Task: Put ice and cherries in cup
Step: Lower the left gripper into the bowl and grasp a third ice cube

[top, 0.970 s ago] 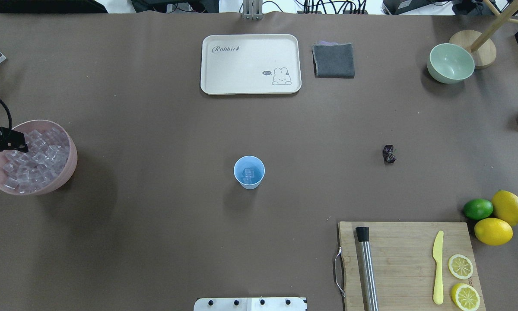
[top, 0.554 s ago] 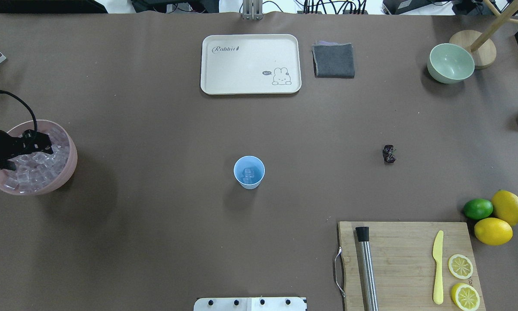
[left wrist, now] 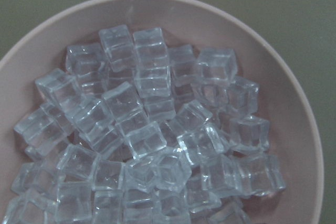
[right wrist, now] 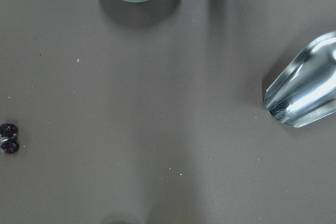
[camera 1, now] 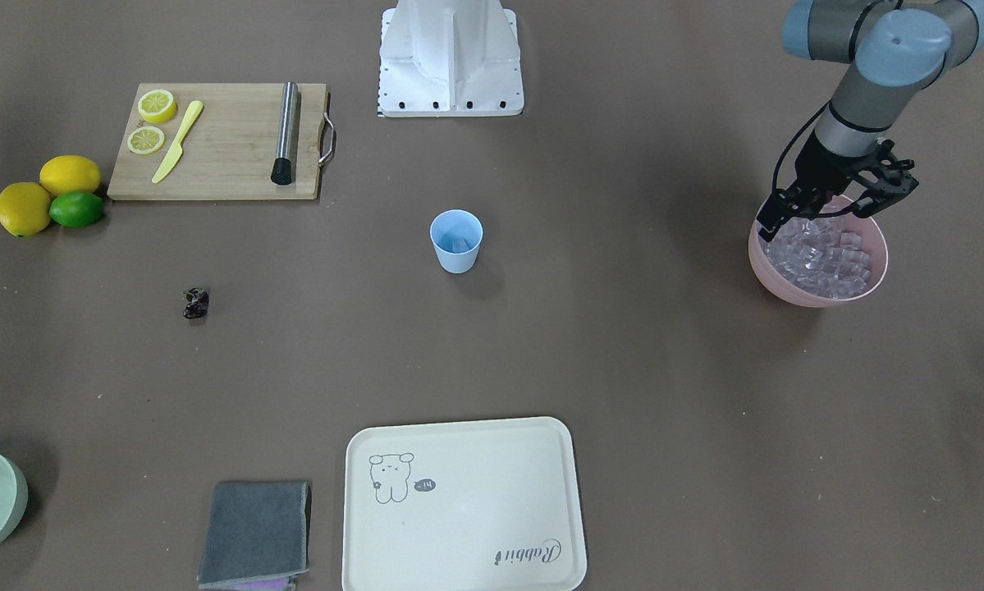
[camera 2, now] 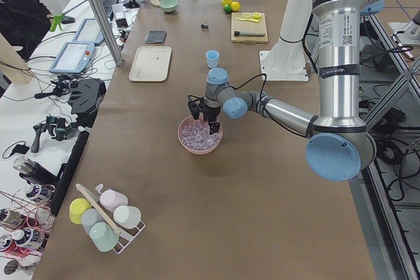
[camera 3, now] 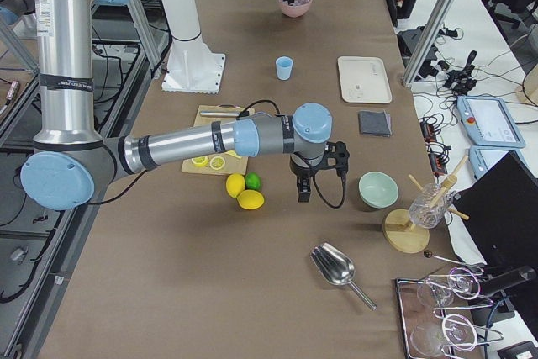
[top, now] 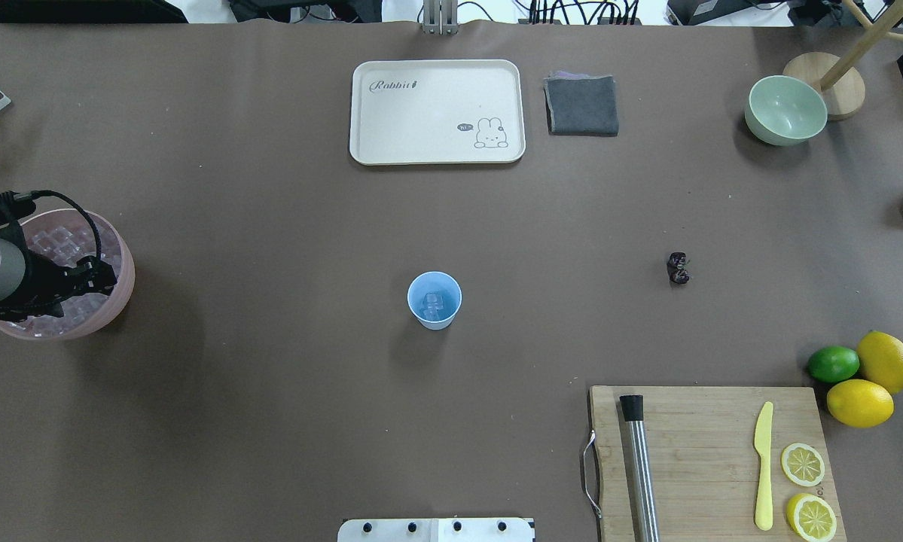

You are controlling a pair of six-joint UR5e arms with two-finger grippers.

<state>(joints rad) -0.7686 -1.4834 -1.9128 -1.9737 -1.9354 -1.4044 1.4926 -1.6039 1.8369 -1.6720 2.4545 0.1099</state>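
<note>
In the front-facing view the left gripper (camera 1: 816,215) hangs with jaws spread over the round pink plastic bowl (camera 1: 816,295), which is heaped with small clear glassy ice cubes (camera 1: 828,256). It would do best to drop straight onto one top cube standing free of its neighbours and close squarely on its flat faces. Overhead, the small light-blue plastic cup (top: 434,301) stands mid-table with some ice inside. The dark maroon cherries (top: 678,269) lie well apart from it, and the cream tray (top: 436,71) reads "Rabbit". In the exterior right view the right gripper (camera 3: 302,192) points downward, and its jaws stand wide open.
</note>
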